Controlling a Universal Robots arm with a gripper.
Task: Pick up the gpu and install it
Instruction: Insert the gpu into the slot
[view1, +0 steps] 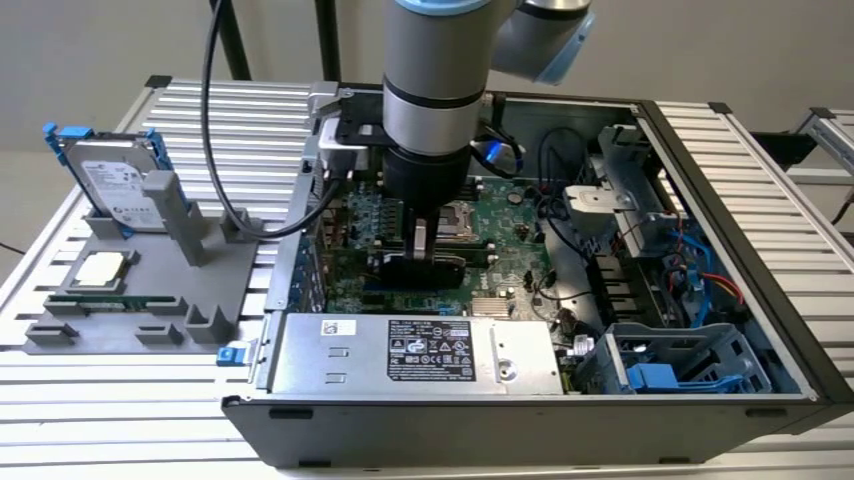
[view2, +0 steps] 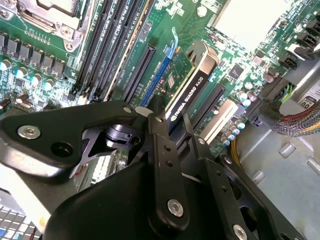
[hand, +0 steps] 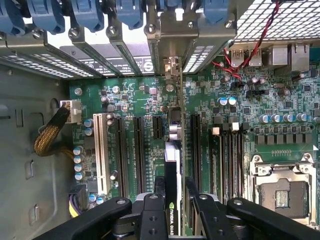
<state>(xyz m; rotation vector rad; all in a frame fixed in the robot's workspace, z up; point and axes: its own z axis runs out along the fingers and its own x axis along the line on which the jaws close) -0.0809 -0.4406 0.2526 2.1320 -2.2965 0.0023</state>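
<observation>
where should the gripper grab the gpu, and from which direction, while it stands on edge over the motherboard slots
Grip the gpu across its two flat faces at the upper long edge, coming straight down from above. It stands on edge over the motherboard, so only that top edge is free; slots sit close on both sides. The gripper already pinches it that way, one finger per face.

A pale, plain wall (view1: 120, 40) stands behind the work area in the exterior view, evenly lit with no strong shadows. The bench is a table (view1: 134, 430) of ribbed silver aluminium slats running across the view, its surface bright under soft overhead light. Two dark upright poles (view1: 234, 40) rise at the back edge of the table, and at the exterior view's right a further piece of silver metal framing (view1: 830, 135) stands just beyond the table's edge.
</observation>
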